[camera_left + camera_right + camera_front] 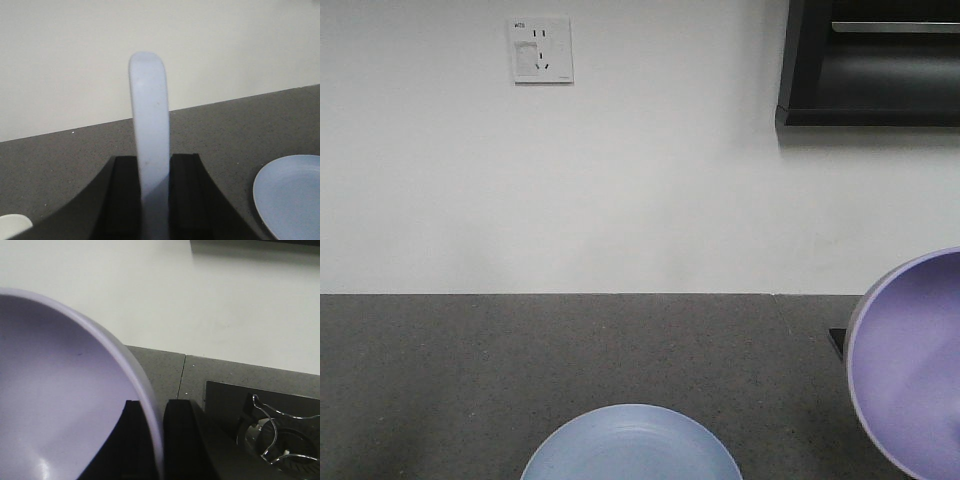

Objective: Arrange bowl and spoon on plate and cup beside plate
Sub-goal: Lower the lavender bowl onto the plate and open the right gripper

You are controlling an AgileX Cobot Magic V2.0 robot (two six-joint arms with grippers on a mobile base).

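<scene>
My left gripper (154,162) is shut on the pale bluish-white spoon (149,125), whose broad handle sticks up beyond the black fingers, above the dark counter. The light blue plate (292,197) lies on the counter to its right, and the plate (632,448) also shows at the bottom middle of the front view. My right gripper (159,407) is shut on the rim of the lavender bowl (55,400), held tilted in the air; the bowl (912,365) fills the right edge of the front view. A white rim at the lower left may be the cup (14,226).
The dark speckled counter (520,370) runs back to a white wall (650,190) with a socket (541,49). A black stove top with a wire pan support (272,432) sits at the right. A dark cabinet (870,60) hangs at the upper right.
</scene>
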